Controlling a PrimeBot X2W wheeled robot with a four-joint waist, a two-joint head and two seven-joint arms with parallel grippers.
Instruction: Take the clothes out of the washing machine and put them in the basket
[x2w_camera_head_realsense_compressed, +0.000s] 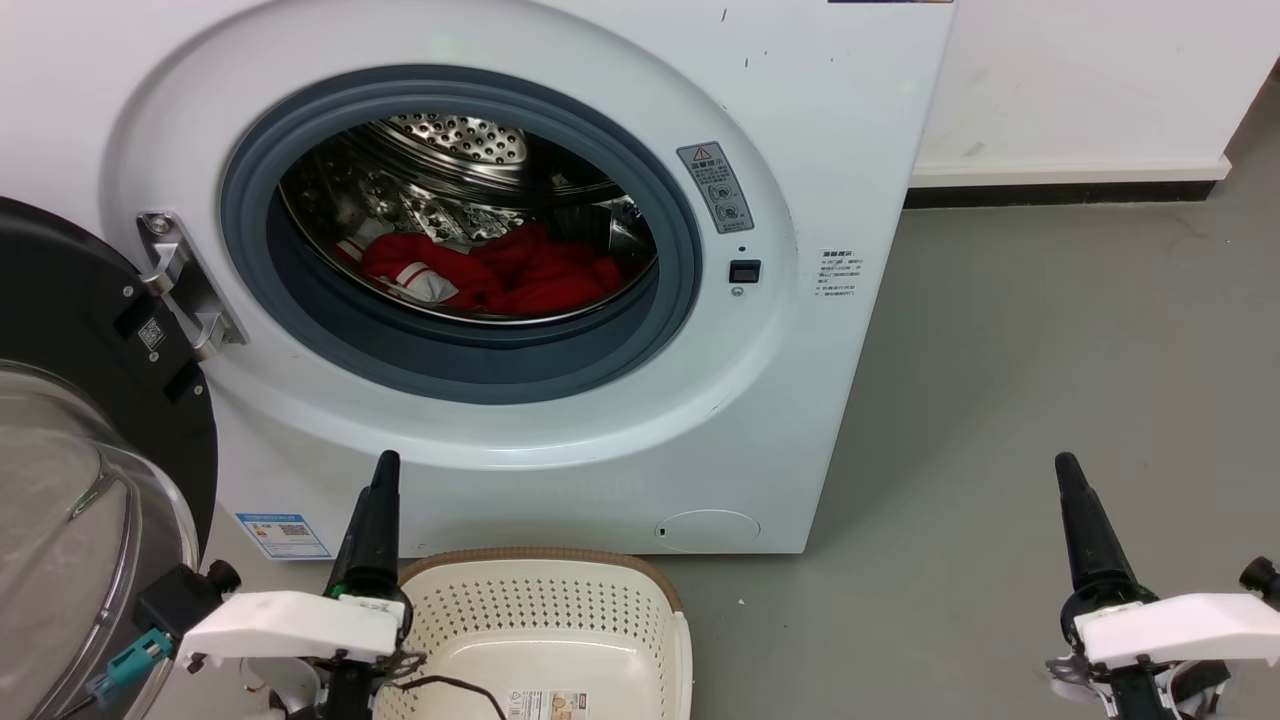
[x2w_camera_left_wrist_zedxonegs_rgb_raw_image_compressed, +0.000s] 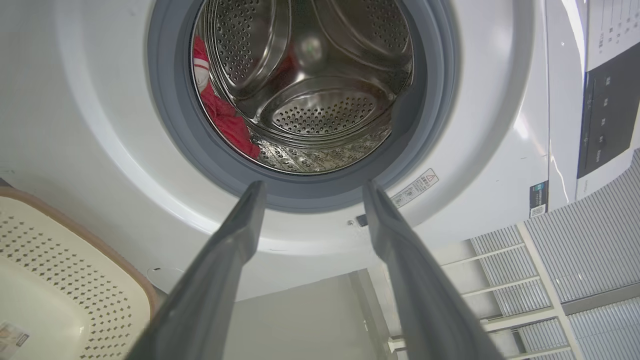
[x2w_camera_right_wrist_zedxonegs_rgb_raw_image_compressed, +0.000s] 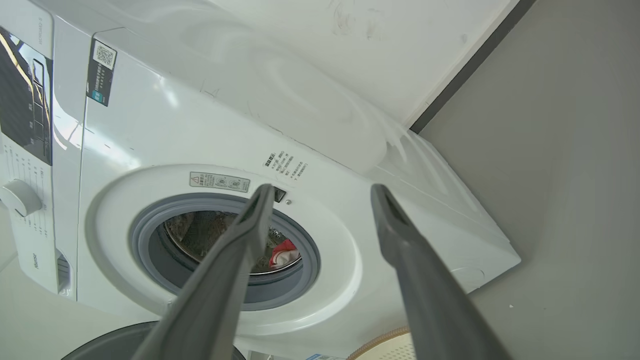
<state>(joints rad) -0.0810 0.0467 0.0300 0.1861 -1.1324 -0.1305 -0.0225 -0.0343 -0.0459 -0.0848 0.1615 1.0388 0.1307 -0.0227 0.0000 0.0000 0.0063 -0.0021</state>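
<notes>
Left gripper (x2w_camera_left_wrist_zedxonegs_rgb_raw_image_compressed: 312, 187) and right gripper (x2w_camera_right_wrist_zedxonegs_rgb_raw_image_compressed: 322, 189) both sit empty with fingers spread wide, low in the head view, probably staged for a reach. Red clothes (x2w_camera_head_realsense_compressed: 520, 270) are mid-frame inside the washing machine (x2w_camera_head_realsense_compressed: 820, 150). The basket (x2w_camera_head_realsense_compressed: 540, 553) sits bottom centre right below the opening, handy for dropping them in.

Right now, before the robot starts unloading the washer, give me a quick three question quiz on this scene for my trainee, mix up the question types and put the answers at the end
1. Fill the blank: the red clothes lie in the washing machine's ___.
2. True or false: the left gripper is shut on a garment.
3. Pick one: the basket stands A) on top of the machine, B) on the floor in front of it, C) on a shelf.

Key
1. drum
2. False: it is open and holds nothing.
3. B
</notes>
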